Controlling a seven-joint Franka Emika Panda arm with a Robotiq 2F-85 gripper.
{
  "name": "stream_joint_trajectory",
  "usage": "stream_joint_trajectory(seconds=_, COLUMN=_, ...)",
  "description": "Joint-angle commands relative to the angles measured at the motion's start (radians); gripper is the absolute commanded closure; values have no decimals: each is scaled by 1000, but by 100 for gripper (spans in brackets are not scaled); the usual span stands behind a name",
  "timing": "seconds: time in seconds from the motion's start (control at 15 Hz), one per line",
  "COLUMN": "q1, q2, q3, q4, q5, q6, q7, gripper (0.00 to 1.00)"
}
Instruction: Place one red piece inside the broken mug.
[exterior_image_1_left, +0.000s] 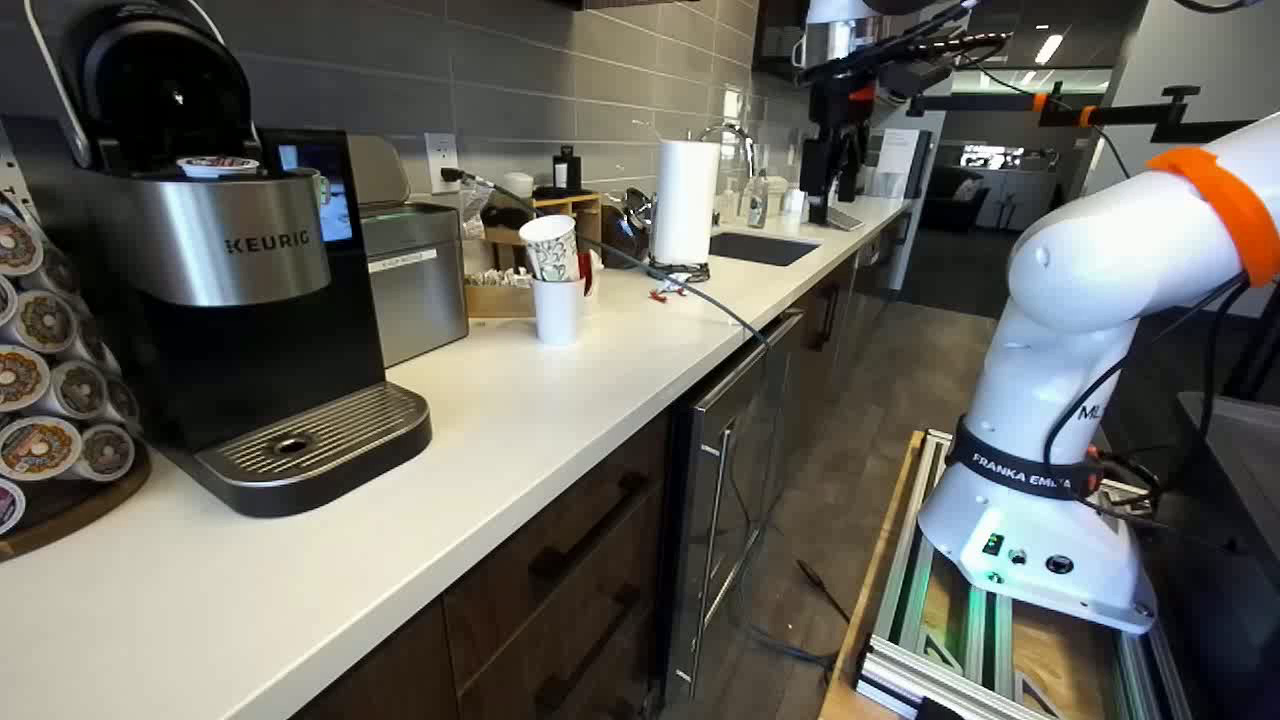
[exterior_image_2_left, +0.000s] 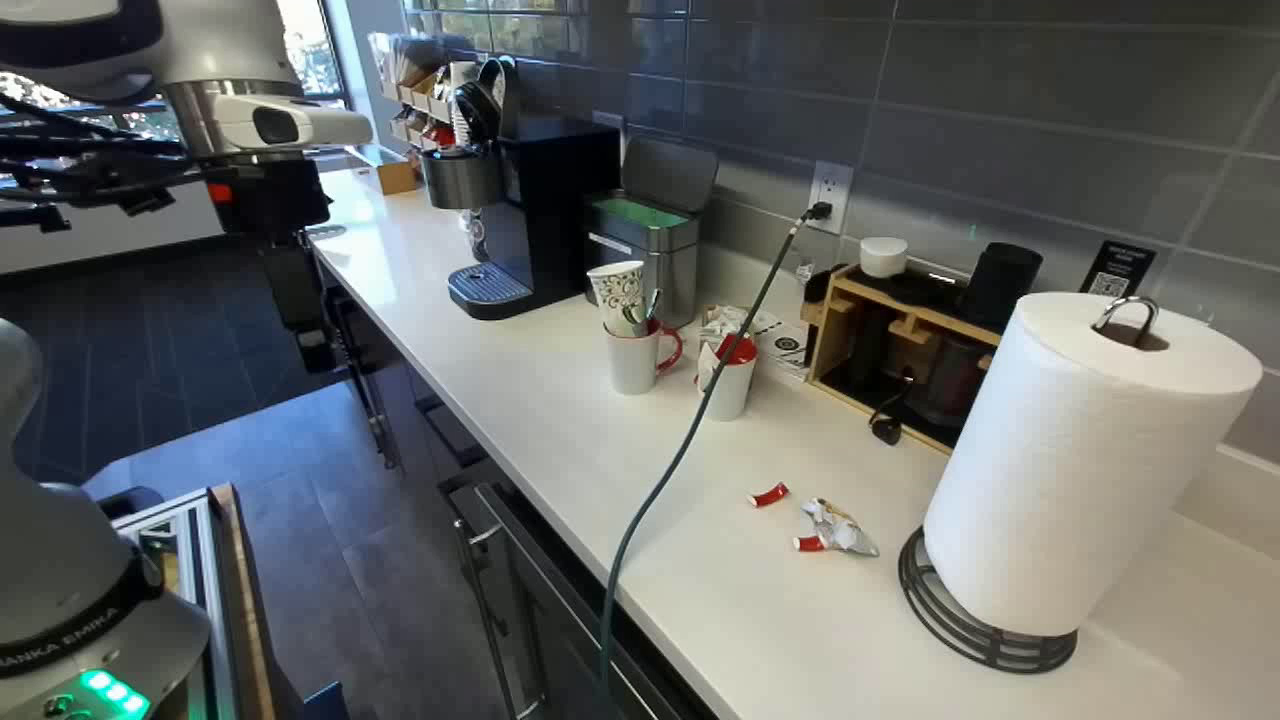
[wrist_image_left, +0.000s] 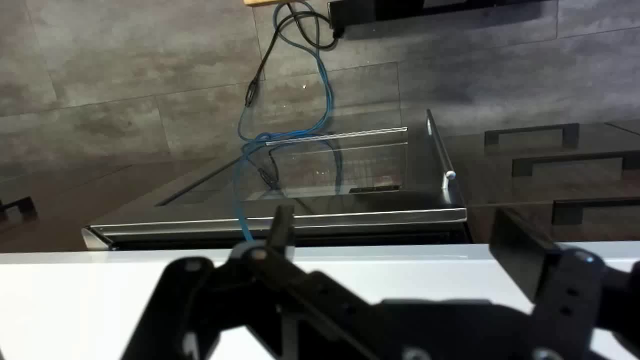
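End effector: one black two-fingered gripper (wrist_image_left: 393, 225), yours, pointing down in both exterior views. Condition: released. The wrist view gives you its dark fingers (wrist_image_left: 522, 252) spread wide, with the front edge of a glossy white counter (exterior_image_2_left: 540, 390) showing between them.

Pieces, as you find them in an exterior view, on the counter and well apart from your gripper: one small curved red piece (exterior_image_2_left: 768, 495), pale at its left end, lying alone; one short red piece (exterior_image_2_left: 810, 544), nearer and to the right, at the left end of a crumpled silver wrapper (exterior_image_2_left: 842, 530). Whether it touches the wrapper, you cannot tell.

Mugs, upright, beyond and to the left of the pieces: on the right, one white mug with a red interior (exterior_image_2_left: 738, 392); on the left, one white mug with a red loop handle (exterior_image_2_left: 632, 365), a white paper cup with dark scrollwork (exterior_image_2_left: 618, 295) leaning in its mouth. Which is the broken one, you cannot tell at this size.

Surroundings: one thick white roll of paper towels (exterior_image_2_left: 1085, 460), upright at near right on a black wire stand (exterior_image_2_left: 985, 645); one black-and-silver coffee maker (exterior_image_2_left: 560, 210), far left; one dark cable (exterior_image_2_left: 688, 437), running from a white wall outlet (exterior_image_2_left: 832, 190) across the front of the right mug.
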Motion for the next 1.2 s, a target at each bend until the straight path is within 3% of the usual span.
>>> stream_joint_trajectory(seconds=0.0, q1=23, q2=1, q3=-16, q4=3, q5=-13, q6=-6, q7=15, gripper=0)
stream_joint_trajectory(seconds=0.47, q1=23, q2=1, q3=-16, q4=3, q5=-13, q6=-6, q7=15, gripper=0)
stream_joint_trajectory(seconds=0.8, q1=4, q2=240, q3=-14, q4=123, q5=39, q6=143, q7=151, gripper=0)
stream_joint_trajectory(seconds=0.93, q1=0, q2=347, q3=-34, q4=212, q5=50, q6=188, q7=149, gripper=0)
stream_joint_trajectory(seconds=1.13, q1=4, q2=472, q3=-98, q4=341, q5=34, q6=252, q7=46, gripper=0)
